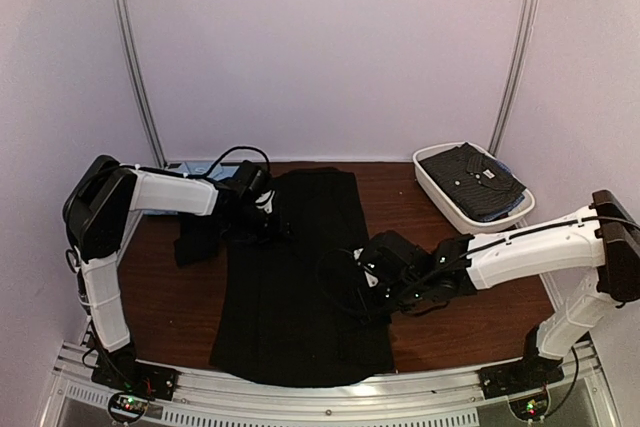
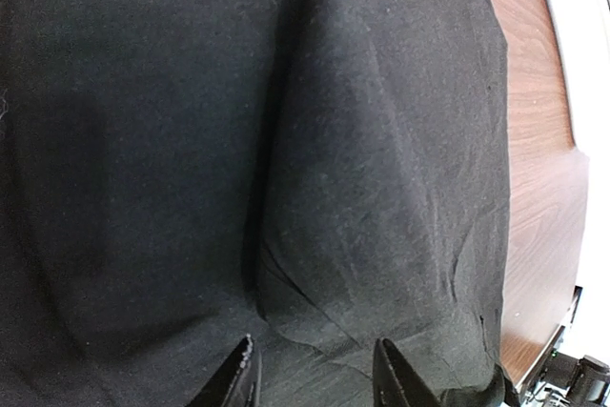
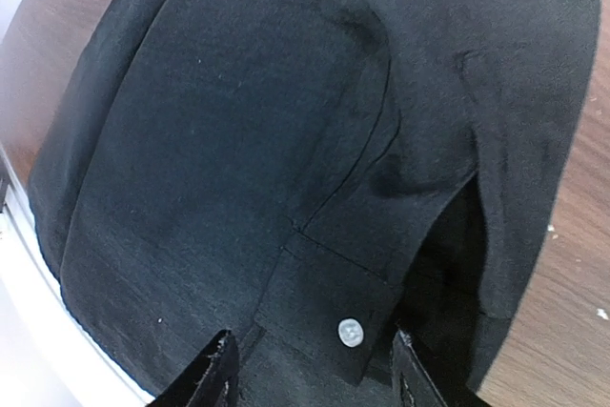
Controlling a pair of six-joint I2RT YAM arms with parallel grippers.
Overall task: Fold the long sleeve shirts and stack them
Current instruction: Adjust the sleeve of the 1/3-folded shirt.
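A plain black long-sleeved cloth shirt (image 1: 295,287) lies spread down the middle of the brown wooden bench (image 1: 170,297), its length running from the far edge to the near edge, one sleeve (image 1: 195,242) trailing toward the left edge. The left gripper (image 1: 262,209) sits low at the shirt's far-left shoulder area; its wrist view shows the fingers spread with only flat black cloth beneath them, nothing pinched. The right gripper (image 1: 368,282) hovers at the shirt's right side, fingers likewise parted, with a buttoned cuff (image 3: 329,307) and its small pale button (image 3: 351,333) lying between them, not clamped. In the far-right corner a white oval plastic tub (image 1: 437,192) holds dark pale-dotted folded shirts (image 1: 472,179). The fabric looks light, limp and thin, likely to sag, slide and wrinkle when lifted, so a fold probably wants both arms working together. The doubled cuff and the stitched hems and shoulder seams appear to offer the firmest purchase; a pinch in the open middle of a panel would likely gather only a loose layer.
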